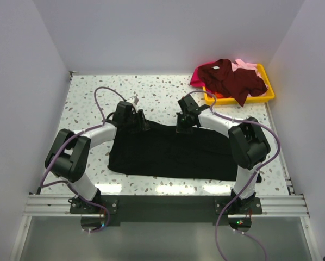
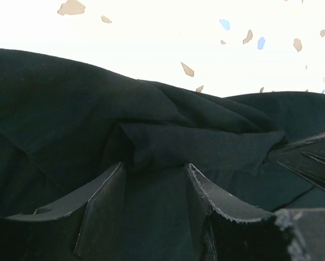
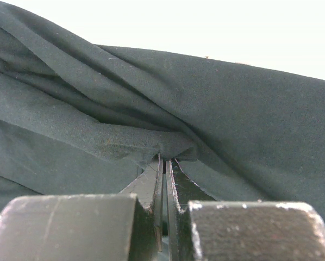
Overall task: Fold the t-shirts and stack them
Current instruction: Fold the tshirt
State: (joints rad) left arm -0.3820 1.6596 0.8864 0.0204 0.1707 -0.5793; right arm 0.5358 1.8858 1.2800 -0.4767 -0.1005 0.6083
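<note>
White walls enclose a speckled table (image 1: 86,92) where a large black t-shirt (image 1: 168,152) lies spread between the arms. At left, the left gripper (image 1: 134,120) stands half-spread over a bunched fold at the far hem; at right, the right gripper (image 1: 185,123) pinches that edge tight. Limp, light cloth likely sags unless held at both corners.

Table (image 1: 86,98): white top with dark and tan speckles, lit brightly; in the left wrist view it washes out to near white, with a few tan and blue flecks.
Tray (image 1: 267,81): yellow plastic, shallow, at the far right corner of the table; interior possibly orange, mostly covered.
Walls (image 1: 151,32): plain pale panels on three sides.
Rail (image 1: 168,204): metal frame along the near edge.
</note>
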